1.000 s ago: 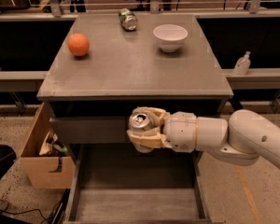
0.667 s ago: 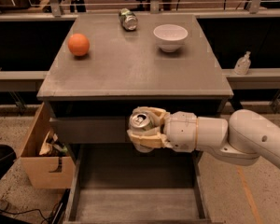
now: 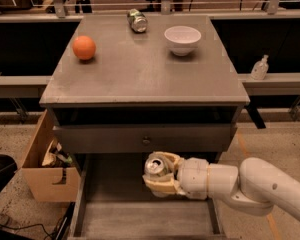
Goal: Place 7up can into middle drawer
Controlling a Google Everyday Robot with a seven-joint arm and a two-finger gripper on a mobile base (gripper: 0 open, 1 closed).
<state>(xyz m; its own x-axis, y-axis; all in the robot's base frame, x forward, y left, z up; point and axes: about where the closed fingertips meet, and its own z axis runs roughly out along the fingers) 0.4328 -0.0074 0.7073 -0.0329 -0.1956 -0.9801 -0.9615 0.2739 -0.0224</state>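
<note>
The 7up can (image 3: 155, 166) shows its shiny pull-tab top inside my gripper (image 3: 159, 176), whose cream fingers are shut around it. The gripper reaches in from the right, just below the grey drawer front with the small knob (image 3: 146, 140). It holds the can over the back part of the open middle drawer (image 3: 140, 219), a wide shallow grey drawer with a bare floor. The can's label is hidden by the fingers.
On the cabinet top (image 3: 140, 79) sit an orange ball (image 3: 84, 47), a white bowl (image 3: 182, 38) and a darker can on its side (image 3: 137, 20). A cardboard box (image 3: 42, 176) stands left of the drawer. A sanitizer bottle (image 3: 260, 67) stands on the right ledge.
My gripper has come down with the can, from level with the knobbed drawer front to below it, over the open drawer.
</note>
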